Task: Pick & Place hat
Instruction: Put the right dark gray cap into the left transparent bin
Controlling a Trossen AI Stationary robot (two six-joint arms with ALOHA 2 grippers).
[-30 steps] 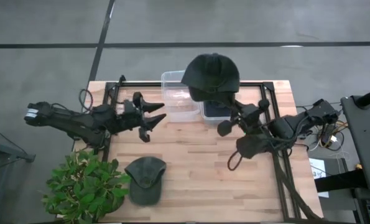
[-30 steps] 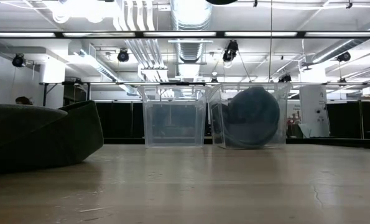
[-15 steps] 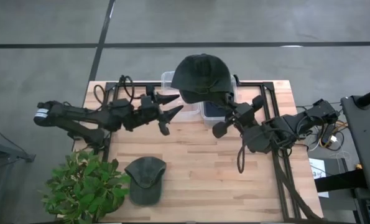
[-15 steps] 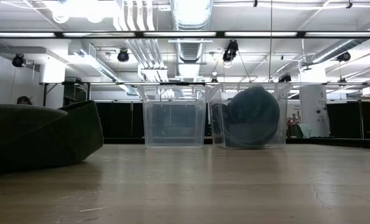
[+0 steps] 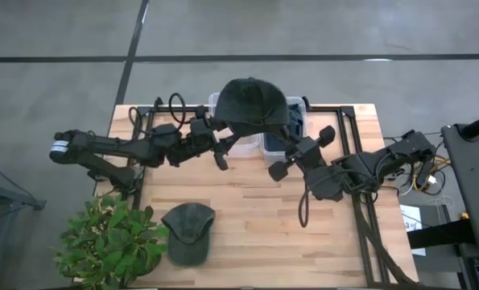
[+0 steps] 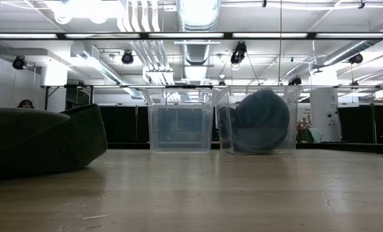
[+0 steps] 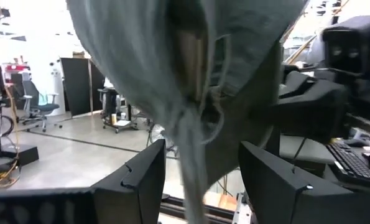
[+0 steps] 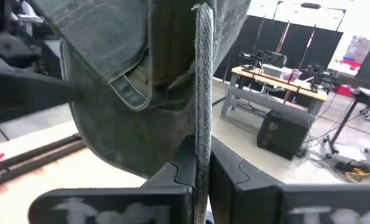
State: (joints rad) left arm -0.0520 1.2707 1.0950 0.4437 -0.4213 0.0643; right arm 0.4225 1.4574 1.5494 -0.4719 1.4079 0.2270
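A dark grey-green hat [image 5: 252, 100] is held aloft over the two clear bins [image 5: 223, 121] at the table's far edge. My right gripper [image 8: 202, 167] is shut on it and shows in the high view [image 5: 297, 151] just under the hat's right side. My left gripper [image 5: 227, 145] is open at the hat's left side. Its fingers [image 7: 138, 180] stand on either side of a hanging fold of the hat [image 7: 194, 124]; I cannot tell if they touch it. A second green hat [image 5: 188, 231] lies brim-down on the table's near left and also shows in the low view [image 6: 43, 145]. My right gripper pinches a thin edge of the hat [image 8: 203, 118], seen edge-on, between its two fingers. The edge runs straight out from between the fingertips. The hat's crown [image 8: 129, 74] spreads beyond the fingers. The hat is lifted clear of the table and the bins.
The right bin [image 6: 259, 122] holds a dark blue hat [image 5: 291, 129]; the left bin [image 6: 178, 122] shows nothing inside. A potted plant [image 5: 110, 242] stands at the near left corner. A black frame [image 5: 360, 209] runs along the table's right side. Bare wood [image 5: 255, 209] lies in the middle.
My right gripper has carried the hat toward the table's left, from over the right bin to between the two bins, still aloft. My left gripper has gone toward the table's right and far edge, up to the hat, staying open.
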